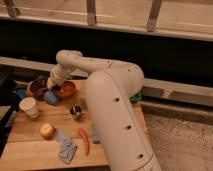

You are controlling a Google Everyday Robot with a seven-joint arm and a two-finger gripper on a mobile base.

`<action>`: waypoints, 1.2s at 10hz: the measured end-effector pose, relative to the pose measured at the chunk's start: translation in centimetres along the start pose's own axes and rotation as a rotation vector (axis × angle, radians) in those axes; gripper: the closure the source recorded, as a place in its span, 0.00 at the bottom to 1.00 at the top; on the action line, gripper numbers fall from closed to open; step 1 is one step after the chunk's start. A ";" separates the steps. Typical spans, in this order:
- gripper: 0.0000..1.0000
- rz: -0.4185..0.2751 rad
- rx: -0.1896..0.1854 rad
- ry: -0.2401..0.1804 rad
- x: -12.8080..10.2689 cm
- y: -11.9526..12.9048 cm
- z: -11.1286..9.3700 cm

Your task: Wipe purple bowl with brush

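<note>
The purple bowl (37, 88) is small and dark maroon. It sits at the back left of the wooden table (30, 150), just left of an orange-red bowl (66, 90). My gripper (53, 87) hangs from the white arm (82, 64) between the two bowls, at the purple bowl's right rim. A blue object, apparently the brush (50, 97), lies right under the gripper, in front of the gap between the bowls. I cannot tell whether the gripper holds it.
A white paper cup (28, 107) stands front left of the bowls, and a small metal cup (76, 111) is near the table's middle. Nearer the front are an apple-like fruit (47, 131), a blue-grey cloth (65, 148) and a red chilli-like item (84, 141). My white body (112, 120) fills the right side.
</note>
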 end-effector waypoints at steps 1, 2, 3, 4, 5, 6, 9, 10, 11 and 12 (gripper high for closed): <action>1.00 -0.004 -0.005 0.003 0.0 0.3 0.1; 1.00 -0.009 -0.008 0.005 0.1 0.5 0.2; 1.00 -0.020 -0.017 0.013 0.5 1.3 0.4; 1.00 -0.026 -0.018 0.027 1.1 2.1 0.8; 1.00 -0.026 -0.019 0.034 1.6 2.3 0.9; 1.00 -0.012 -0.006 0.046 2.6 1.9 0.6; 1.00 0.038 0.030 0.071 3.9 -1.6 -0.5; 1.00 0.058 0.046 0.077 3.8 -3.3 -0.7; 1.00 0.068 0.052 0.080 3.7 -4.1 -0.7; 1.00 0.074 0.053 0.076 3.3 -4.6 -0.7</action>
